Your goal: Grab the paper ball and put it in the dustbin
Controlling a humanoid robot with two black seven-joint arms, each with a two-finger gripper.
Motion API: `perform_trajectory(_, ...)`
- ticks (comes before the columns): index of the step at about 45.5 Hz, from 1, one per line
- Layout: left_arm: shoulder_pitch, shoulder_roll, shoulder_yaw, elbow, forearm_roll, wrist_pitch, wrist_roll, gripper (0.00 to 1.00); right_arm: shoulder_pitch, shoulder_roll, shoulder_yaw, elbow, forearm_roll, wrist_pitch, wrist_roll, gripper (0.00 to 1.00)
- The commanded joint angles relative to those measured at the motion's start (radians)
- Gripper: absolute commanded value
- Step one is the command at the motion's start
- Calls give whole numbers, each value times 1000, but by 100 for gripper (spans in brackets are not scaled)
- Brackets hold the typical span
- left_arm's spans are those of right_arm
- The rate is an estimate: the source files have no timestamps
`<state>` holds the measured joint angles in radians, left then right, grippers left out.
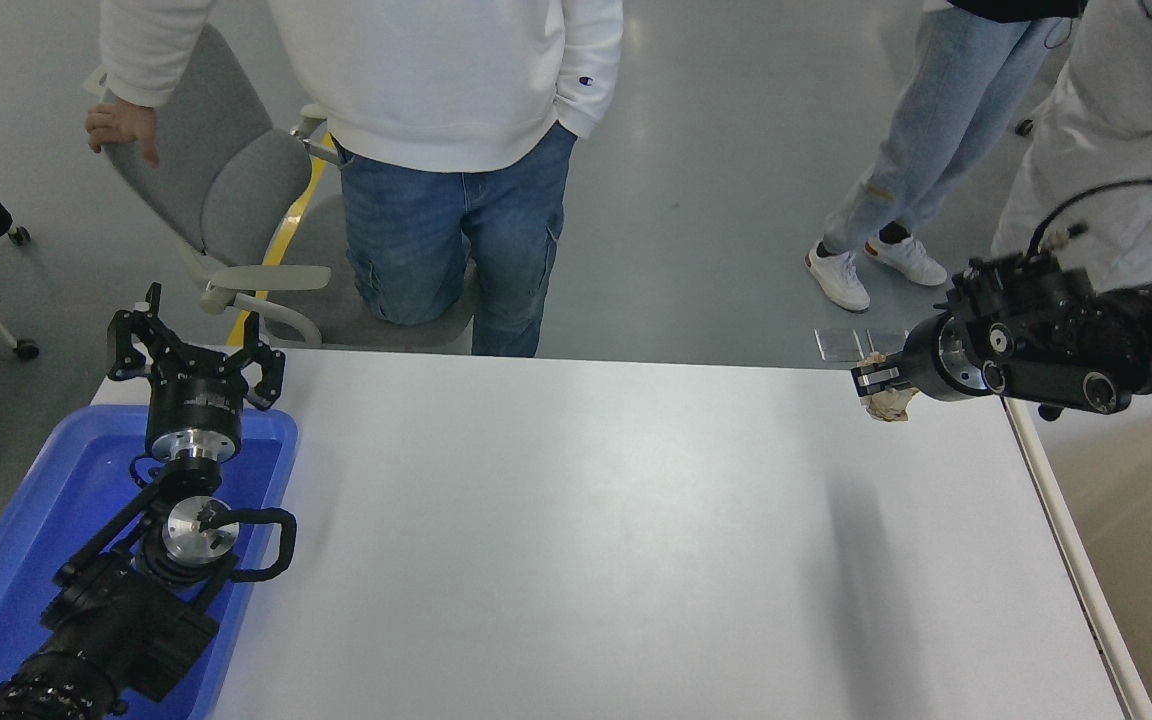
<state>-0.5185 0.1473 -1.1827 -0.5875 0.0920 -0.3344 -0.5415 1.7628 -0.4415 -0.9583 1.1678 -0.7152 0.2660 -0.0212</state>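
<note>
Paper ball (887, 402): crumpled tan wad, clamped in the right gripper (874, 381), held above the white table (576, 540) near its far right corner; ball clear of the tabletop; dustbin (1071, 545) just right of the table, pale rim along the table edge, beige interior showing; ball not over the bin. Left gripper (194, 352) parked at lower left above the blue tray (26, 530), fingers spread, nothing held. Persons stand at the far side; grey chair (216, 190) at upper left.
</note>
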Motion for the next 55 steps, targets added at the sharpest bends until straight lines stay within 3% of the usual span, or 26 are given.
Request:
perform_trajectory(1,0,0,0,0,0,0,0,99,243,-80,-48,181,0,116,1,0)
perform_trajectory(17,0,0,0,0,0,0,0,99,448,-117,-45,205,0,309,0,0)
perform_trajectory(55,0,0,0,0,0,0,0,99,590,-126,-33,233,13,420,0,0)
